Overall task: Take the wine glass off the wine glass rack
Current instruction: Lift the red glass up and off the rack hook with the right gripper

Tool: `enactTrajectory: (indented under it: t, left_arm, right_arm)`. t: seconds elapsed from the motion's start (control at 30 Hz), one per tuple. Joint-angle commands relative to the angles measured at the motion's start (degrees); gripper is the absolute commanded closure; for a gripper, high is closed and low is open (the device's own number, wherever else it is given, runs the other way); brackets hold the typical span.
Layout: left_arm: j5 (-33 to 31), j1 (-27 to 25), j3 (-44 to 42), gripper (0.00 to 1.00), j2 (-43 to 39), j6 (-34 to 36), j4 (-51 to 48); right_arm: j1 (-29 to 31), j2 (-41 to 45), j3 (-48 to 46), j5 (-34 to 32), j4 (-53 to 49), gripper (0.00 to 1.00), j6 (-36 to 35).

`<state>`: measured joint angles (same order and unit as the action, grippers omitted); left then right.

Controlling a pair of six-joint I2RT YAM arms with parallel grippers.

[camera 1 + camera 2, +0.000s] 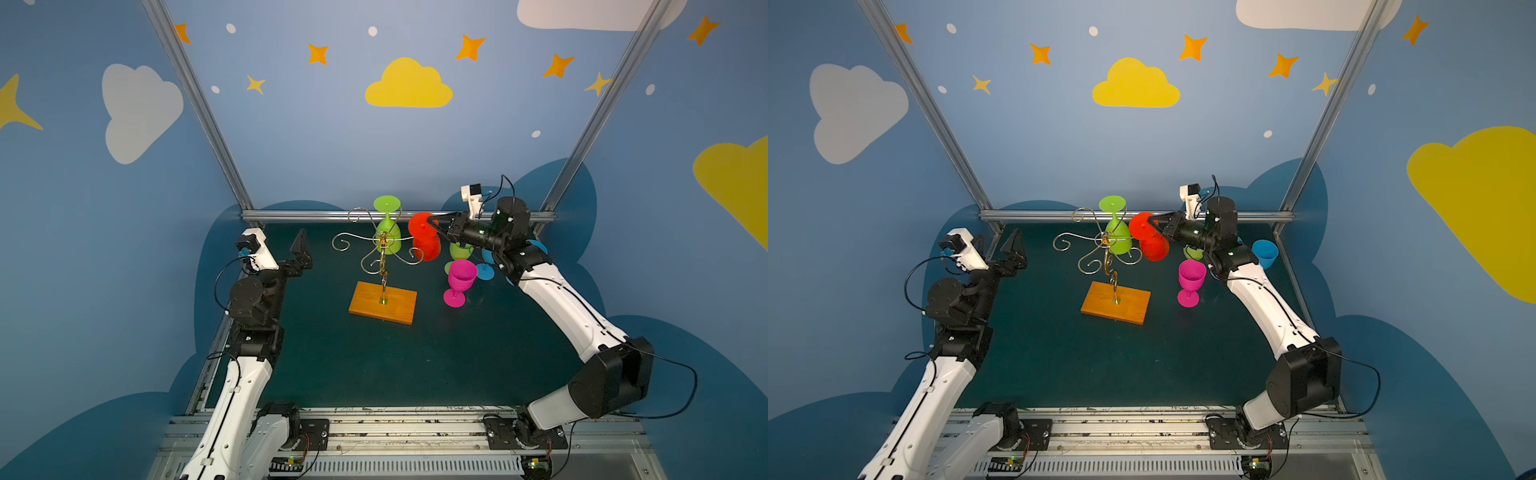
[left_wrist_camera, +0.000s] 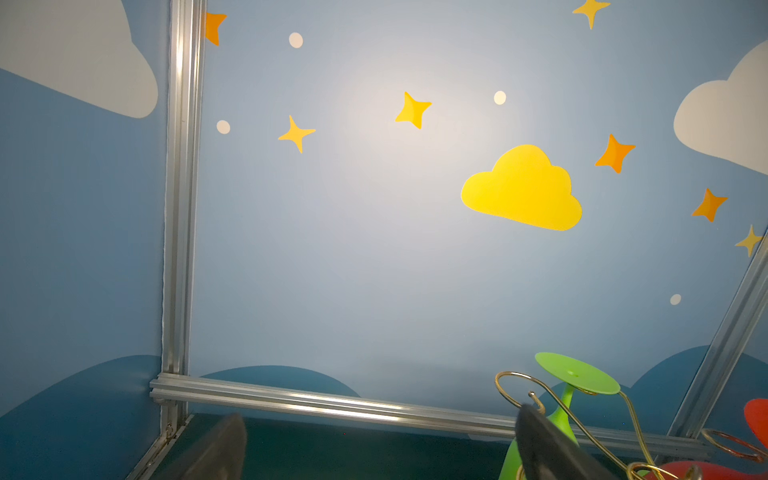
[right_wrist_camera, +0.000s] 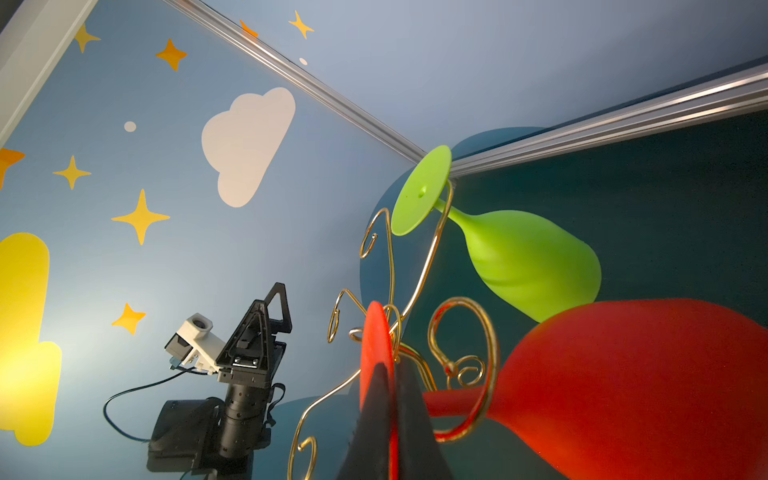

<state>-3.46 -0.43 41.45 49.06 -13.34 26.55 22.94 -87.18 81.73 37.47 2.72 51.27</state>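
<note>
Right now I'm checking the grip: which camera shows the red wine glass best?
The right wrist view: the red wine glass is close up, stem through a loop of the wine glass rack, foot pinched by the right hand. Both top views show it small, partly behind that hand; the left wrist view catches only slivers.

wine glass rack [image 1: 382, 266] sat in the middle of the bench [image 1: 374, 365]. one glass [image 1: 388, 232] hung upside down on its back arm, the wine glass [image 1: 426, 243] on its right arm, right tool [image 1: 433, 221] at its foot. another glass [image 1: 459, 282] stood further right, left tool [image 1: 300, 255] way off left.
</note>
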Motion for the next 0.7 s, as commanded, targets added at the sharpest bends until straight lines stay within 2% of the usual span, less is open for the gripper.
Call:
enactTrajectory:
  t: [0.0,0.27,0.67]
  left_arm:
    - [-0.58,-0.17,-0.51,0.01,-0.78,-0.19,0.58]
    - [-0.67,-0.11,-0.54,0.01,-0.89,-0.10,0.56]
    - [-0.84,-0.16,-0.50,0.01,-1.16,0.17,0.58]
  right_arm:
    - [0.98,1.64,-0.23,0.77,1.67,1.00,-0.21]
    - [3.05,-0.49,1.92,-0.26,1.84,1.00,-0.60]
    - [3.03,-6.54,8.45,-1.53,1.85,1.00,-0.96]
